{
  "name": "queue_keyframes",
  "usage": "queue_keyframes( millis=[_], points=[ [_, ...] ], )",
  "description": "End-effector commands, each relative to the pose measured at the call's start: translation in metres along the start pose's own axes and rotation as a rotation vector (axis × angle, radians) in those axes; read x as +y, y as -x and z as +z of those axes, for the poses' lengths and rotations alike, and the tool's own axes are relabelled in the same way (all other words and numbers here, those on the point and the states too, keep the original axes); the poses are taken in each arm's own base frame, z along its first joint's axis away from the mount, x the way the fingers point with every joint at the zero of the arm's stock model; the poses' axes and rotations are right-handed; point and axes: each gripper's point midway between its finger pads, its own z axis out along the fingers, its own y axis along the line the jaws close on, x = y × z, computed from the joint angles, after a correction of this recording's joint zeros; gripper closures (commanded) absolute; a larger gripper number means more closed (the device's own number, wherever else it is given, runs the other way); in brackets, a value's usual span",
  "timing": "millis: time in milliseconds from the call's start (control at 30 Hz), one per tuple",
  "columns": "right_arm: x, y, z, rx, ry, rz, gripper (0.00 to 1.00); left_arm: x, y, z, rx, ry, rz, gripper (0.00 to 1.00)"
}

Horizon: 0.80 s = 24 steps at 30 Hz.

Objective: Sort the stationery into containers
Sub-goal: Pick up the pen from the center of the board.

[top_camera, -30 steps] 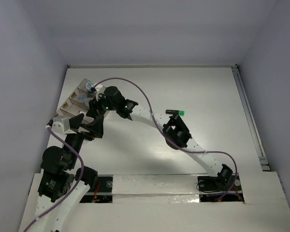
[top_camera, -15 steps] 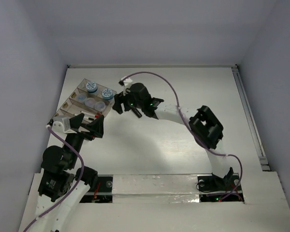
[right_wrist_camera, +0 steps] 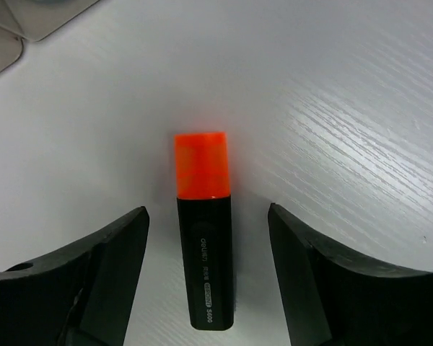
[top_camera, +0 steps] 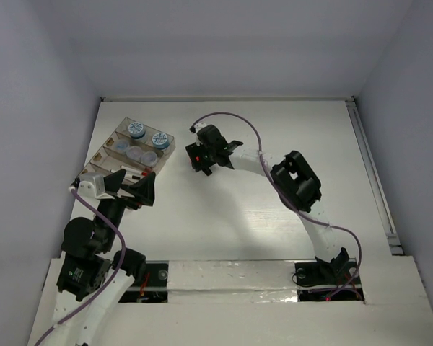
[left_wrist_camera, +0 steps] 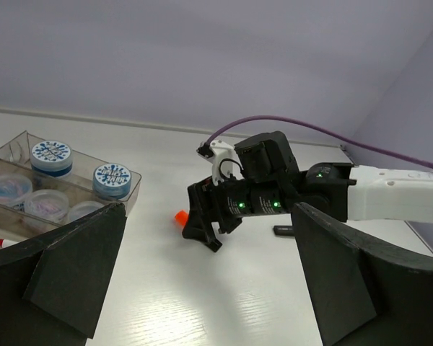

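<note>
An orange/black highlighter (right_wrist_camera: 204, 245) lies flat on the white table, its orange cap pointing away from the wrist camera. My right gripper (right_wrist_camera: 208, 274) is open, one finger on each side of the highlighter, neither touching it. In the top view the right gripper (top_camera: 199, 163) sits just right of the clear organiser tray (top_camera: 112, 141). Two blue-topped jars (top_camera: 136, 130) (top_camera: 159, 139) and clear jars stand in the tray. My left gripper (top_camera: 127, 186) is open and empty near the tray's front corner. The left wrist view shows the orange cap (left_wrist_camera: 180, 216) beside the right gripper's fingers (left_wrist_camera: 204, 229).
A dark highlighter end (left_wrist_camera: 283, 231) lies beneath the right arm. A white pen with a red end (left_wrist_camera: 3, 243) lies in the tray's front compartment. Walls close off the table at the back and sides. The tray corner (right_wrist_camera: 36, 21) is close ahead of the right gripper.
My right gripper has left the tray, swung right and come down around the orange highlighter. A second blue-topped jar now shows in the tray. The left arm has not moved.
</note>
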Motion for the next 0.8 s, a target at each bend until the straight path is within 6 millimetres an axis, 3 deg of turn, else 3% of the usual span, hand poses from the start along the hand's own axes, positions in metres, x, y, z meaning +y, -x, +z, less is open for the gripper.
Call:
queue_keyframes(
  millis=[0,100,133,200,233,267,300,400,533,567,667,733,767],
  points=[
    [0.001,-0.025,-0.003,0.105,-0.002,-0.017,0.28,-0.008,0.017,0.003,-0.055,-0.029,-0.001,0.01],
    [-0.002,-0.032,-0.004,0.122,-0.016,-0.018,0.41,-0.008,0.018,0.003,-0.056,-0.030,-0.001,0.01],
    [-0.004,-0.032,-0.005,0.123,-0.027,-0.019,0.51,-0.008,0.018,0.003,-0.056,-0.030,-0.001,0.01],
    [-0.008,-0.038,-0.005,0.139,-0.042,-0.027,0.62,-0.008,0.017,0.003,-0.055,-0.029,-0.001,0.01],
    [-0.004,-0.040,-0.005,0.142,-0.043,-0.034,0.69,-0.008,0.017,0.003,-0.054,-0.029,-0.001,0.01],
    [-0.004,-0.039,-0.006,0.138,-0.045,-0.030,0.85,-0.008,0.017,0.003,-0.054,-0.029,-0.002,0.01],
    [-0.004,-0.038,-0.006,0.127,-0.047,-0.022,0.91,-0.008,0.017,0.003,-0.054,-0.029,-0.002,0.01],
    [0.020,-0.004,-0.021,-0.001,0.046,0.006,0.95,-0.008,0.017,0.004,-0.052,-0.028,-0.002,0.01],
    [0.115,0.058,-0.072,-0.209,0.440,0.006,0.95,-0.006,0.018,0.004,-0.055,-0.017,0.001,0.01],
    [0.145,0.062,-0.084,-0.226,0.532,0.004,0.94,-0.005,0.019,0.003,-0.058,-0.014,0.001,0.01],
    [0.202,0.090,-0.105,-0.336,0.706,-0.040,0.93,-0.003,0.020,0.003,-0.064,-0.004,0.001,0.01],
    [0.236,0.089,-0.105,-0.340,0.809,-0.054,0.94,-0.003,0.020,0.004,-0.063,-0.003,0.002,0.01],
    [0.251,0.109,-0.116,-0.390,0.857,-0.066,0.93,-0.003,0.020,0.004,-0.062,-0.003,0.004,0.01]
  ],
)
